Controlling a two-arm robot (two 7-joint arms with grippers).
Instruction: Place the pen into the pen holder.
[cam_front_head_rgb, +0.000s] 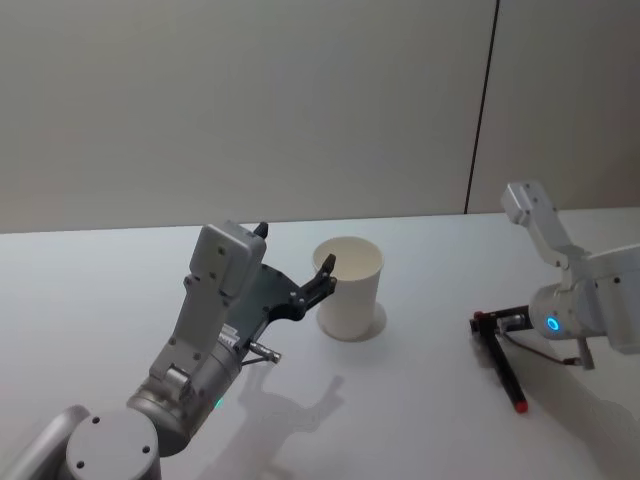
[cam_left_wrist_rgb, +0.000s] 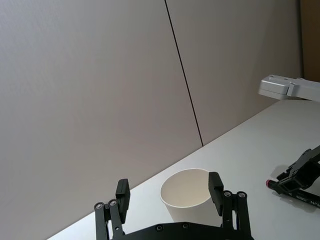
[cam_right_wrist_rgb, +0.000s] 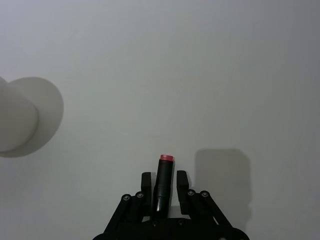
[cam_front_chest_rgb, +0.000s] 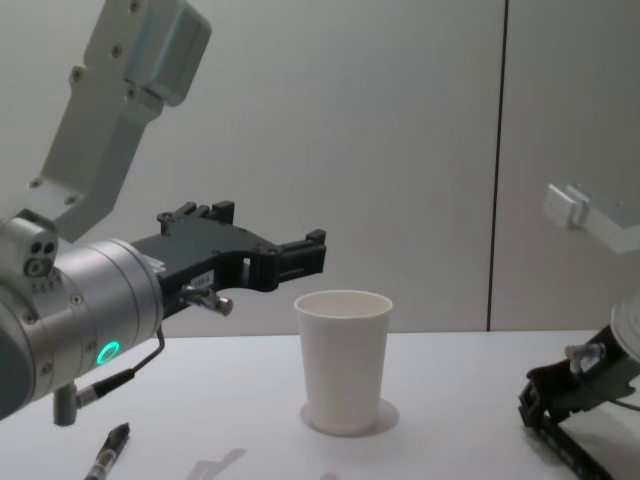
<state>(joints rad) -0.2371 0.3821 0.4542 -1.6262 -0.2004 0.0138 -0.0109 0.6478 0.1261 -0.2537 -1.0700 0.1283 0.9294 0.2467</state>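
While the pen lies on the bench at the right, well apart from the pen holder, the right gripper straddles it, not yet clenched. It looks light, stiff and slick (mid-barrel seems the best hold). The left gripper hovers spread wide near the pen holder.

Pen: black, red end, lying flat at right gripper, pointing away. Pen holder: white cup, upright, just beyond left gripper.

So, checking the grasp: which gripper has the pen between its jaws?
The right gripper: its jaws sit either side of the black, red-tipped pen. The left gripper hovers open and empty by the white cup.
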